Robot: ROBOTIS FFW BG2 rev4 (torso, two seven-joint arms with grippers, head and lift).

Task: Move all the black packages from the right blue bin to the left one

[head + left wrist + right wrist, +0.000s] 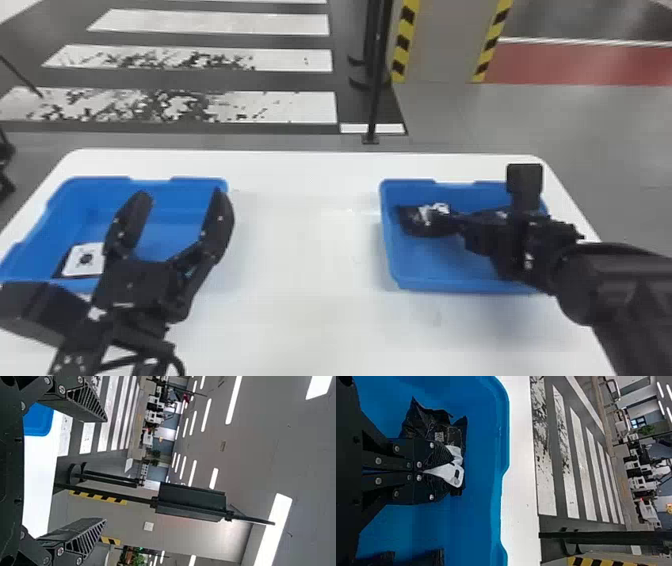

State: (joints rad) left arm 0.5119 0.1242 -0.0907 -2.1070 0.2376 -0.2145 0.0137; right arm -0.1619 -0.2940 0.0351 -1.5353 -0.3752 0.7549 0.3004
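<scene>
One left bin [100, 186]: blue, sits on the white surface [310, 240], partly behind the left arm in the head view.
Right bin [425, 282]: blue as well, sits on the same surface, well apart from the left bin.
Labelled package [62, 263]: black with a white label on top, lies inside the left bin toward the near left corner.
Left tool [182, 196]: hangs above the left bin, points toward the far side, fingers spread wide apart.
Right tool [455, 218]: down inside the right bin, entering from the right; fingers together, clamped on the gripped package.
Gripped package [416, 227]: black and crumpled with a white patch, inside the right bin toward the far left corner; cannot tell if touching the bottom.
Grip, right wrist view: right tool [449, 473] pinches at the white patch.
More black wrapping [431, 558]: lies in the right bin too, cut off by the view's edge.
Beyond the surface: pole [377, 75], striped pillar [442, 40] just right of it, white floor stripes [210, 25] at left.
</scene>
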